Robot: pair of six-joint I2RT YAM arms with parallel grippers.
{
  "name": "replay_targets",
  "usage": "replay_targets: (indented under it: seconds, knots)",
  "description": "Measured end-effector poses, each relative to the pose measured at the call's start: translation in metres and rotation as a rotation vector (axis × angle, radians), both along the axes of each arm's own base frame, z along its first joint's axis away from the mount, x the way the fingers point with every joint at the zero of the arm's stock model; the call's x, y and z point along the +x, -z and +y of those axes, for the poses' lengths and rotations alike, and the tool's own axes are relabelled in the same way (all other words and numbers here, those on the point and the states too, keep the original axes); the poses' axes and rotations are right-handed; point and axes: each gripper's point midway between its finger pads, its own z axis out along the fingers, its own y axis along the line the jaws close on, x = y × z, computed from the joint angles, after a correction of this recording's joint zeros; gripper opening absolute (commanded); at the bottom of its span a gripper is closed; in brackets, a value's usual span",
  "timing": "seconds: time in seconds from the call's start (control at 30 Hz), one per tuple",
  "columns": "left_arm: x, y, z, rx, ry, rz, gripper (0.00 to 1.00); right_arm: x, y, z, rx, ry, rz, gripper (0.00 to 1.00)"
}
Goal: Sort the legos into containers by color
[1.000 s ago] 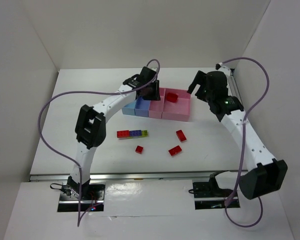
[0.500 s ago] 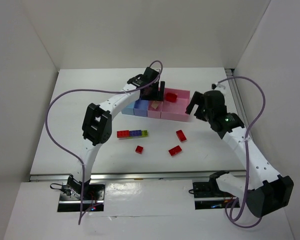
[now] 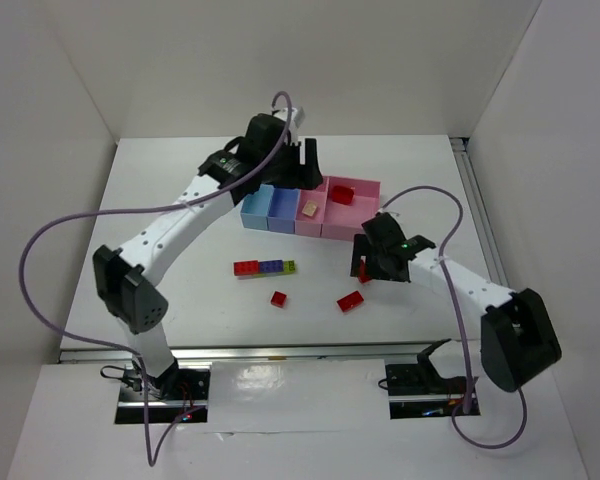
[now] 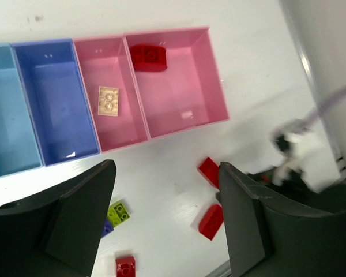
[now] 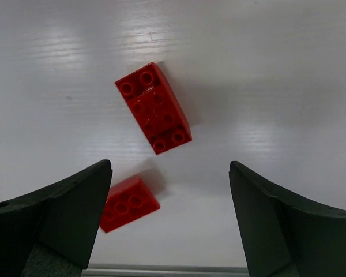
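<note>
Whitish brick now lies in the narrow pink bin below my left claw, which has spread empty. My right claw, spread too, has swung down low, straight over a red brick.

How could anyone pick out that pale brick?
Find the row of four joined plastic bins. In the narrow pink bin, second from the right, lies one small beige studded plastic brick. It alone is pale; its neighbour is a red brick.
</note>
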Motion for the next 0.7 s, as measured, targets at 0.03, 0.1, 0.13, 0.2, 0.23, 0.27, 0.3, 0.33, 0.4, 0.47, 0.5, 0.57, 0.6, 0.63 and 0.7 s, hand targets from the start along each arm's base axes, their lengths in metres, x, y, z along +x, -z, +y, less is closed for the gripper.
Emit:
replay_targets:
  seconds: [0.03, 0.1, 0.13, 0.2, 0.23, 0.27, 0.3, 0.33, 0.4, 0.47, 0.5, 0.57, 0.6, 0.63, 0.7]
  knots:
    - [-0.006, -0.013, 0.004, -0.017, 0.003, -0.022, 0.82, 0.001, 0.008, 0.000, -0.019, -0.013, 0.022, 0.87]
    - [-0.018, -0.029, 0.011, -0.039, 0.006, -0.053, 0.80, 0.003, 0.025, 0.001, -0.056, -0.039, 0.065, 0.86]
    - [-0.024, -0.033, 0.015, -0.046, 0.007, -0.062, 0.80, 0.005, 0.034, 0.002, -0.073, -0.052, 0.083, 0.85]
    - [-0.033, -0.030, 0.021, -0.042, 0.009, -0.056, 0.80, 0.007, 0.048, 0.003, -0.096, -0.073, 0.112, 0.80]
    - [-0.037, -0.024, 0.023, -0.034, 0.010, -0.044, 0.80, 0.007, 0.053, 0.003, -0.105, -0.081, 0.122, 0.77]
    - [-0.041, -0.016, 0.024, -0.023, 0.013, -0.027, 0.79, 0.009, 0.057, 0.004, -0.108, -0.085, 0.128, 0.73]
    - [-0.044, -0.008, 0.025, -0.010, 0.015, -0.008, 0.79, 0.013, 0.056, 0.005, -0.109, -0.092, 0.117, 0.70]
    - [-0.046, -0.001, 0.026, 0.001, 0.018, 0.007, 0.79, 0.017, 0.056, 0.007, -0.107, -0.097, 0.105, 0.68]
    - [-0.050, 0.013, 0.028, 0.022, 0.022, 0.036, 0.79, 0.023, 0.056, 0.010, -0.107, -0.105, 0.085, 0.53]
    - [-0.055, 0.022, 0.027, 0.038, 0.029, 0.055, 0.79, 0.026, 0.055, 0.012, -0.109, -0.112, 0.070, 0.41]
    - [-0.057, 0.026, 0.028, 0.044, 0.030, 0.062, 0.79, 0.027, 0.055, 0.012, -0.109, -0.114, 0.066, 0.37]
    - [-0.060, 0.032, 0.027, 0.052, 0.037, 0.074, 0.79, 0.028, 0.054, 0.012, -0.111, -0.111, 0.060, 0.26]
    - [-0.062, 0.035, 0.028, 0.056, 0.038, 0.078, 0.79, 0.029, 0.054, 0.012, -0.113, -0.113, 0.057, 0.26]
    - [-0.064, 0.038, 0.029, 0.062, 0.039, 0.086, 0.79, 0.028, 0.052, 0.012, -0.114, -0.115, 0.057, 0.26]
    - [-0.068, 0.046, 0.033, 0.080, 0.033, 0.102, 0.79, 0.027, 0.042, 0.014, -0.108, -0.125, 0.045, 0.26]
